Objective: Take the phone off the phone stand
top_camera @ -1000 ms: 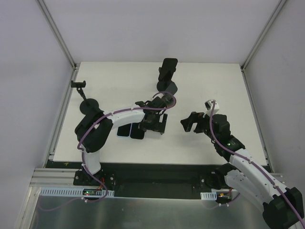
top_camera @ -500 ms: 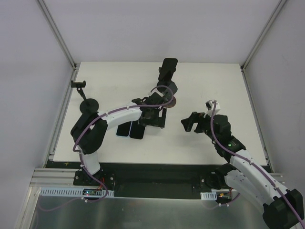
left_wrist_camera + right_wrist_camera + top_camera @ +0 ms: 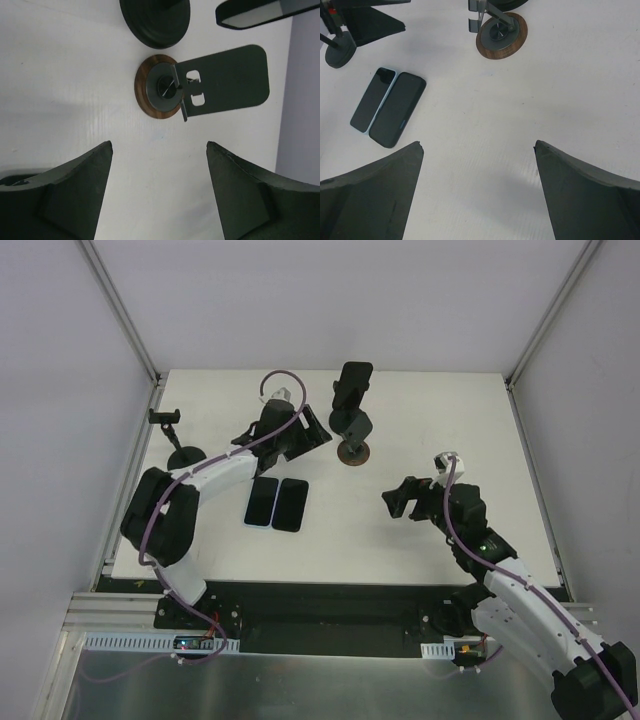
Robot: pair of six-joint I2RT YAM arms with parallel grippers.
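A black phone (image 3: pixel 352 387) sits tilted in a black stand with a round black base (image 3: pixel 356 425) at the far middle; its edge shows in the left wrist view (image 3: pixel 265 12). In front of it stands a wood-based stand (image 3: pixel 352 452) whose plate (image 3: pixel 225 80) is bare. Two dark phones (image 3: pixel 262 502) (image 3: pixel 291 504) lie flat side by side on the table. My left gripper (image 3: pixel 312 435) is open and empty, left of both stands, its jaws (image 3: pixel 159 145) over bare table. My right gripper (image 3: pixel 398 500) is open and empty (image 3: pixel 479 145), right of the flat phones.
A small clamp stand (image 3: pixel 163 417) with a round black base (image 3: pixel 186 457) stands at the far left edge. In the right wrist view the flat phones (image 3: pixel 397 116) and the wood-based stand (image 3: pixel 501 35) lie ahead. The white table (image 3: pixel 450 410) has walls on three sides.
My left gripper has swung from above the flat phones up and toward the far side, beside the stands. The two phones now lie uncovered. The right arm has barely moved.
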